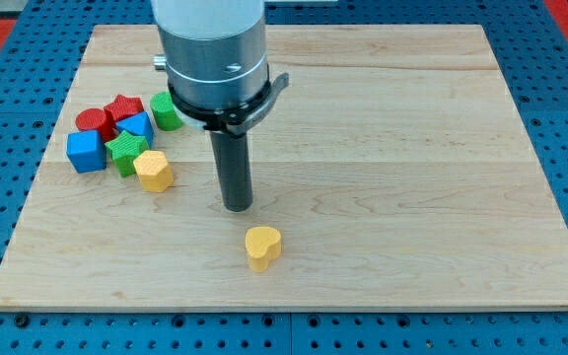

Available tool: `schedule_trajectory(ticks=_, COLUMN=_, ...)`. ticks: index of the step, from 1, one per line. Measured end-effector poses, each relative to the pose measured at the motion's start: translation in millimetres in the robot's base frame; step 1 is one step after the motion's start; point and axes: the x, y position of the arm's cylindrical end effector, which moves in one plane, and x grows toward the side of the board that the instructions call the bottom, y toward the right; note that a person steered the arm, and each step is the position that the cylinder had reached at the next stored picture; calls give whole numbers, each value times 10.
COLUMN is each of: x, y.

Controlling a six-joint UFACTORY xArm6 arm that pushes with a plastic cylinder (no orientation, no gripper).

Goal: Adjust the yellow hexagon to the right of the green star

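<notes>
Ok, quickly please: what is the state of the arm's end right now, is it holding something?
No gripper: my tip holds nothing, standing apart from the yellow hexagon on its right.

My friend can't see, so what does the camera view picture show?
My tip hangs over a wooden board, right of the yellow hexagon, which touches the green star in a block cluster. A yellow heart sits alone below.

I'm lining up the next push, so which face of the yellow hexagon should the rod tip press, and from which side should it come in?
No grip here, only a push. The yellow hexagon sits right below the green star, touching it. My tip is off to its right. I'd probably swing round to its lower-left face and push toward the view's upper right, since the star blocks its upper left.
</notes>
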Motion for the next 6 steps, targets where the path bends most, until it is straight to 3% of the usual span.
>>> schedule_trajectory(ticks=3, x=-68, y=-971)
schedule_trajectory(ticks=4, x=-173, y=-941)
schedule_trajectory(ticks=5, x=-326, y=-1307)
schedule_trajectory(ticks=6, x=-225, y=-1450)
